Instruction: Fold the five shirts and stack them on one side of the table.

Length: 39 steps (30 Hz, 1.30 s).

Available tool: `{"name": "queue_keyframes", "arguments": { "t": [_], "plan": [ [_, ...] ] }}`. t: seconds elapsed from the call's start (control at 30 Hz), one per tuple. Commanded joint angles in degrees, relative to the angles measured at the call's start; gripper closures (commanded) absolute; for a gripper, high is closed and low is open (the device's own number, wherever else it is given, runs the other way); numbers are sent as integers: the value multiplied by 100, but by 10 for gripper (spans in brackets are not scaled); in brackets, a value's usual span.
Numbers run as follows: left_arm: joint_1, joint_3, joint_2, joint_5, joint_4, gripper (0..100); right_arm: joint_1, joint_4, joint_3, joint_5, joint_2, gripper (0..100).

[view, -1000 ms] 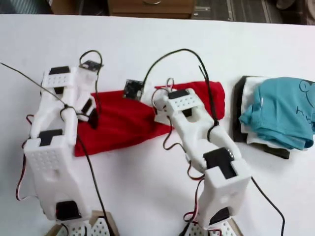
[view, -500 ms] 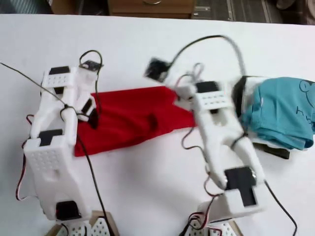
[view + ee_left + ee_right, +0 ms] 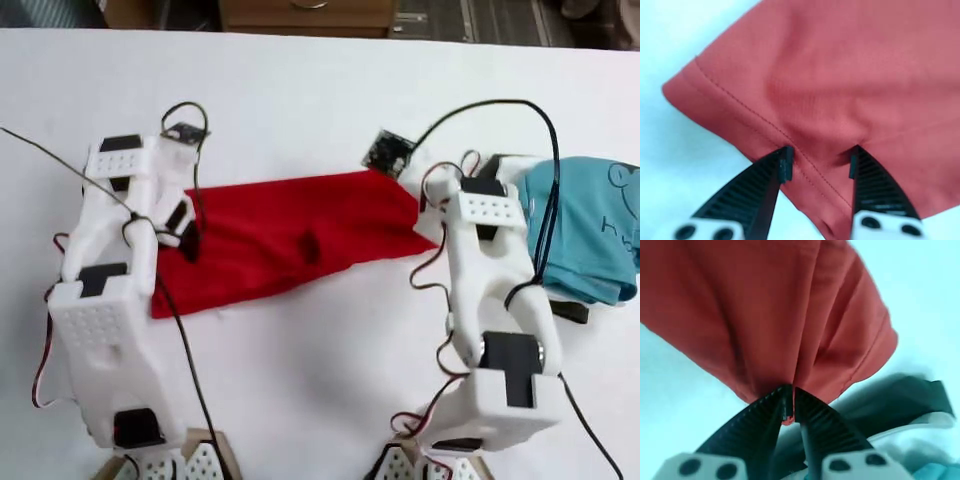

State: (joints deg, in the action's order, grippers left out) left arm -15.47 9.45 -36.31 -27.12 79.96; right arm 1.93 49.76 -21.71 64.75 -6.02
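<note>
A red shirt (image 3: 290, 240) lies stretched across the middle of the white table (image 3: 320, 90). My left gripper (image 3: 188, 235) rests on its left end. In the left wrist view its open fingers (image 3: 818, 164) press onto the red shirt (image 3: 840, 75) just inside the stitched hem, and cloth puckers between them. My right gripper (image 3: 428, 212) is at the shirt's right end, beside the stack. In the right wrist view it (image 3: 791, 407) is shut on a gathered bunch of the red shirt (image 3: 740, 305), which hangs in folds from the tips.
A stack of folded shirts sits at the right edge, with a teal shirt (image 3: 585, 235) on top and a black one (image 3: 568, 310) beneath. The black shirt (image 3: 900, 395) lies just behind the right gripper. Cables loop over both arms. Bare table lies in front and behind.
My right arm has swung to the right toward the stack, pulling the red shirt's end with it, so the shirt now lies longer and flatter. The left arm has stayed put.
</note>
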Motion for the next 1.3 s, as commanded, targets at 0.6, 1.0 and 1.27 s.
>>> {"name": "queue_keyframes", "arguments": {
  "t": [0.6,1.0,1.27],
  "plan": [
    [79,75,-123,26,-167,783,295,84,316,18,268,978],
    [237,1851,149,800,1398,782,84,110,-255,-1644,2923,954],
    [9,2651,149,1714,2233,782,66,-620,-1582,-2804,2949,785]
  ]
}}
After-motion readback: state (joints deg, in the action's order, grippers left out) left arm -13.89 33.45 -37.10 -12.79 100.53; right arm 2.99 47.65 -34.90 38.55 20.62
